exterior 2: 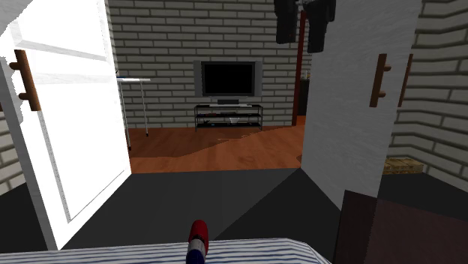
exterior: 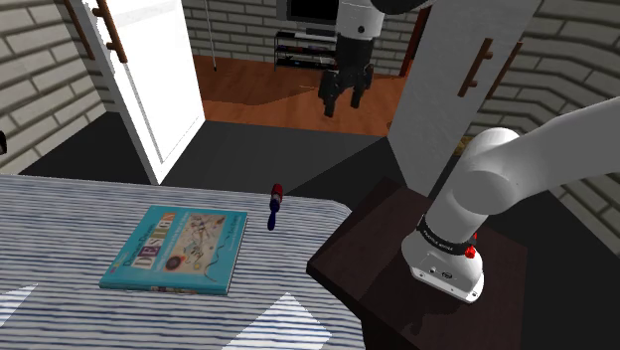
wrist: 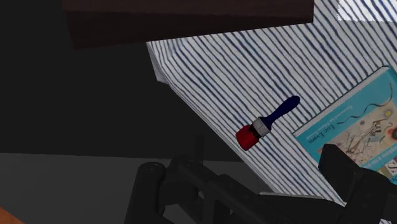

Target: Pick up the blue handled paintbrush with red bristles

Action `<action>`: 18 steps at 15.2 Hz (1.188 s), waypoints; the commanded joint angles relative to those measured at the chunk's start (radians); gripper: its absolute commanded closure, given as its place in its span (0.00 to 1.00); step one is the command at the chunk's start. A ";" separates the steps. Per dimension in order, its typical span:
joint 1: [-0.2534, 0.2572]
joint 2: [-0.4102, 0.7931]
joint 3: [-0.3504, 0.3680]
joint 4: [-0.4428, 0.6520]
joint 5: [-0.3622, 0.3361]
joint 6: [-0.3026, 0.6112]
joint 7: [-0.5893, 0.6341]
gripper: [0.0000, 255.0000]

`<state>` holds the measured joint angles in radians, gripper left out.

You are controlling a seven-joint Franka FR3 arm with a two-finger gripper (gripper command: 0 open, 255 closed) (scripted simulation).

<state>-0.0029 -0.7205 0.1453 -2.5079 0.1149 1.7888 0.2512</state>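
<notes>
The paintbrush (exterior: pixel 274 204) has a blue handle, a pale ferrule and red bristles. It lies flat near the far edge of the striped tablecloth (exterior: pixel 60 204), bristles pointing off the edge. From the second exterior view its red tip (exterior 2: pixel 197 238) points away from the camera at the bottom. My black gripper (exterior: pixel 343 99) hangs open high above the floor, well beyond the table and clear of the brush. In the wrist view the paintbrush (wrist: pixel 267 122) lies far ahead of the gripper (wrist: pixel 254 191), whose fingers (wrist: pixel 356 181) stand apart with nothing between them.
A teal picture book (exterior: pixel 179 249) lies on the cloth, a short way from the brush handle. My dark stand (exterior: pixel 368 259) adjoins the table's corner. White open doors (exterior: pixel 139 80) (exterior: pixel 462 89) flank a passage to a brick room with a TV (exterior 2: pixel 229 79).
</notes>
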 commanded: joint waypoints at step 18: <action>-0.120 0.653 0.326 -0.039 -0.122 0.655 0.665 0.00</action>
<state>-0.1131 -0.1247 0.4566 -2.5646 0.0295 2.4104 0.8568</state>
